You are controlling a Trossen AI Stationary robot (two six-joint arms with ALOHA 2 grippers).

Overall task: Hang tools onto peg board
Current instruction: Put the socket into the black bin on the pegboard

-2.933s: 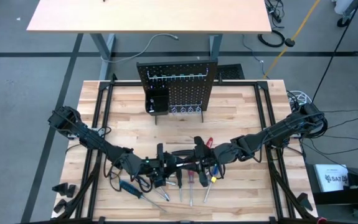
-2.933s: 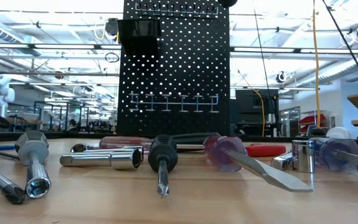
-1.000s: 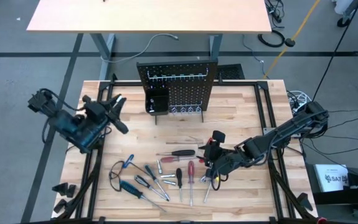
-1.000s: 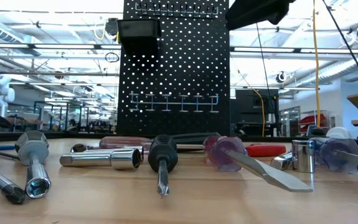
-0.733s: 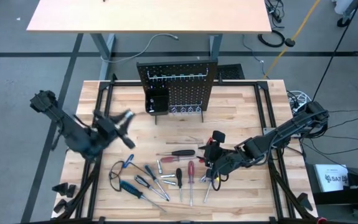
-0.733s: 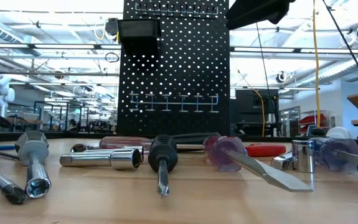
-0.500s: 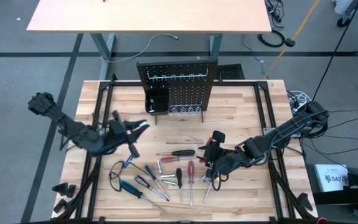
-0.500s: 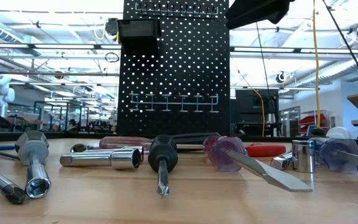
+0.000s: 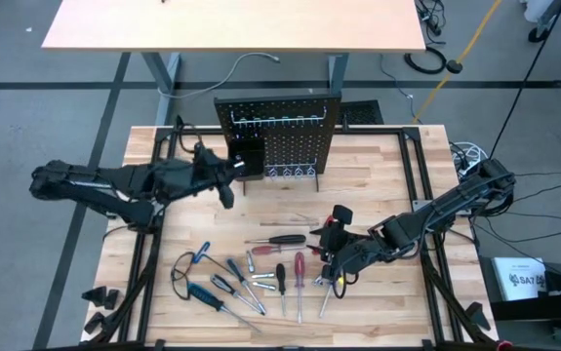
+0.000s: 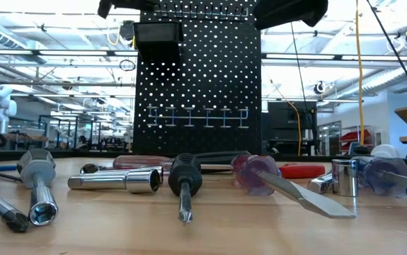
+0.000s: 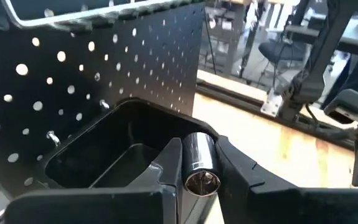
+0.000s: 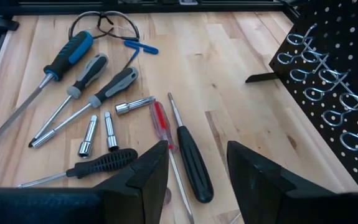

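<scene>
The left gripper (image 11: 196, 177) pinches a short silvery socket (image 11: 198, 163), its long axis aimed into the open black bin (image 11: 110, 149) on the peg board (image 9: 278, 136), just ahead. The right gripper (image 9: 337, 255), fingers spread and empty, hovers over the tools (image 9: 260, 273), well apart.

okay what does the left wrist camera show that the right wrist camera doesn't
Only the left wrist view shows the left gripper shut on a silvery socket, held just above the small black bin attached to the peg board.

Only the right wrist view shows the tools lying on the table: a blue-handled screwdriver, a black-handled screwdriver, a red-handled screwdriver, loose sockets and safety glasses. The right gripper hangs open above them, holding nothing, and the board's row of ring hooks shows.

Both show the perforated black peg board and the wooden table.
</scene>
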